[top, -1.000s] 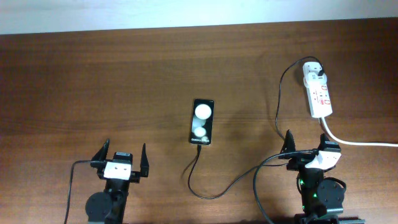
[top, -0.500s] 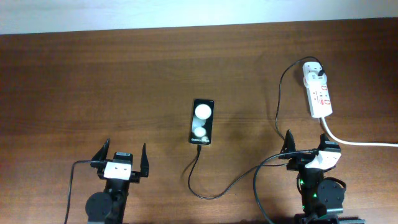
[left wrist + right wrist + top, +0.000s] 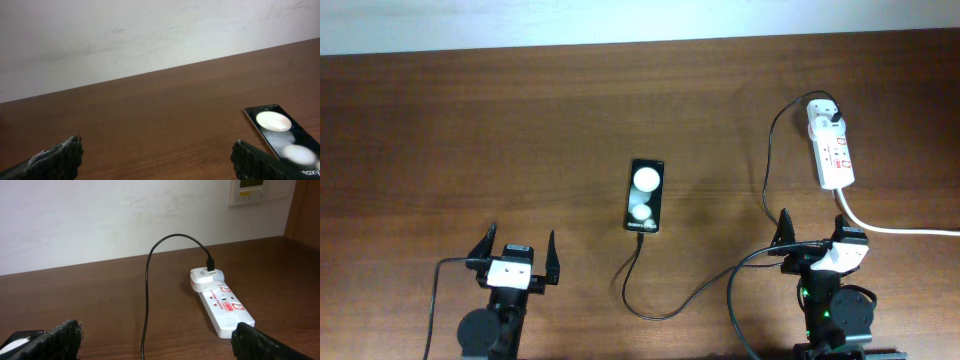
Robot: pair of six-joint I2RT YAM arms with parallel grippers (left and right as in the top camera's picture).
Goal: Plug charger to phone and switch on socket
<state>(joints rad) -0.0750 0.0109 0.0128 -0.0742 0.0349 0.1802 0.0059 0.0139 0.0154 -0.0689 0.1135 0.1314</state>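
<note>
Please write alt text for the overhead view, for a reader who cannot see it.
A black phone lies in the middle of a wooden table, and the black charger cable loops from its near end to a white adapter on the socket strip at the right. The left gripper and right gripper sit open and empty at the near edge.

Even, soft indoor light, moderately bright. The flat black rectangular phone [image 3: 645,196] shows two round white shapes. Shadows on the brown wooden desk [image 3: 470,130] are faint. Wrist views look soft; the near fingers [image 3: 57,159] blur.
</note>
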